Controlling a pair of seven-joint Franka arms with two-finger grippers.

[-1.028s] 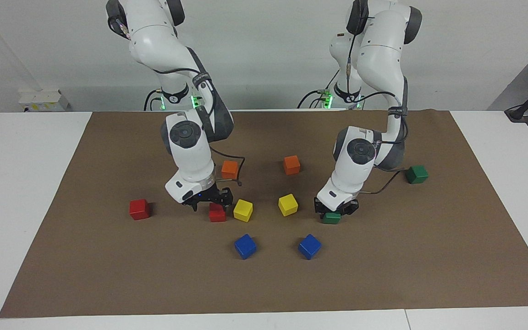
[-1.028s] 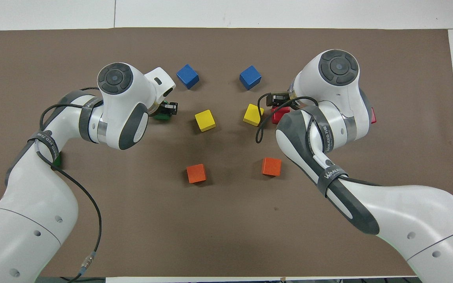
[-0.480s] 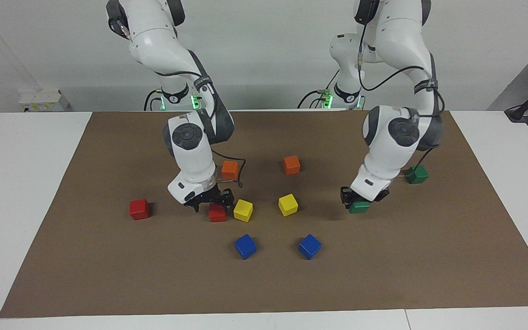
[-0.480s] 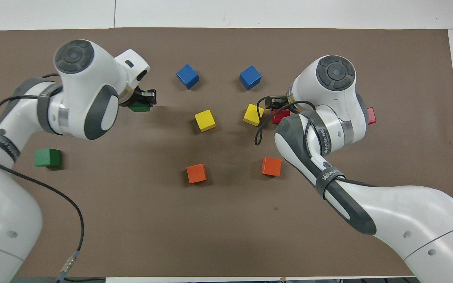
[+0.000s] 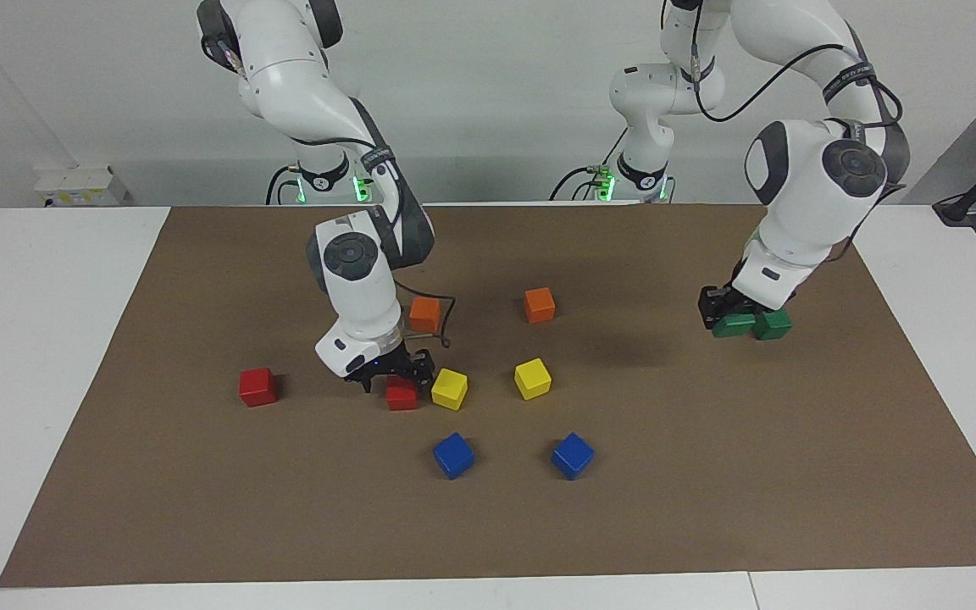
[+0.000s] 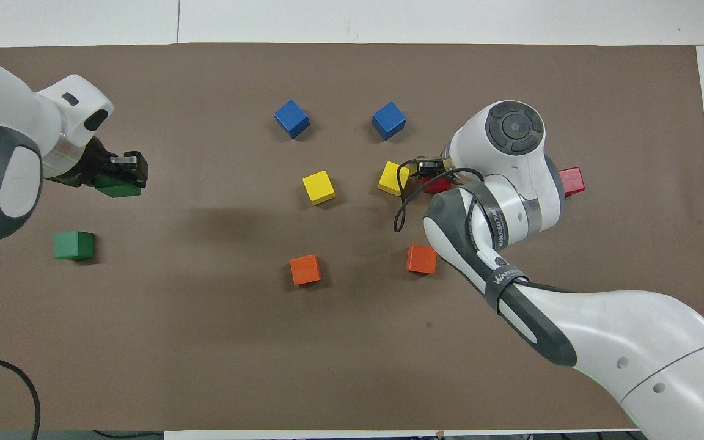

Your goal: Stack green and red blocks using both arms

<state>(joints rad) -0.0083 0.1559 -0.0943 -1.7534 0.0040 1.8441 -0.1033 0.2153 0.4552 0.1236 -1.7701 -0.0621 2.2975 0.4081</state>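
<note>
1. Left pincer point(image 5: 732, 318) is clamped on a green cube point(image 5: 732, 325) and holds it up in the air, over the mat just beside the 2nd green cube point(image 5: 772, 324), which sits on the desk point(image 5: 56, 339) toward the left arm's end, nearer the robots' edge than the yellow cubes.
2. Right pincer point(image 5: 393, 373) is down at a red cube point(image 5: 402, 394), mid-desk, beside a yellow cube point(image 5: 449, 389). Its fingers are open, not yet closed on it. The cube looks to be on the mat.
3. 2nd red cube point(image 5: 257, 386) lies toward the right arm's end, well apart from the first, untouched.
4. Handling, my guess: painted wood, so light, stiff, not fragile; paint prob. a bit slick. Grip 2 opposite flat faces, mid-height, square on, not corner-to-corner, or it twists.
5. Stacking: cubes are same size, so there's little margin. Line up faces and lower flat before letting go, else the top one tips off.
6. Red pick risk: the yellow cube sits very close and a finger may nudge it.
7. Nothing stacked yet.
</note>
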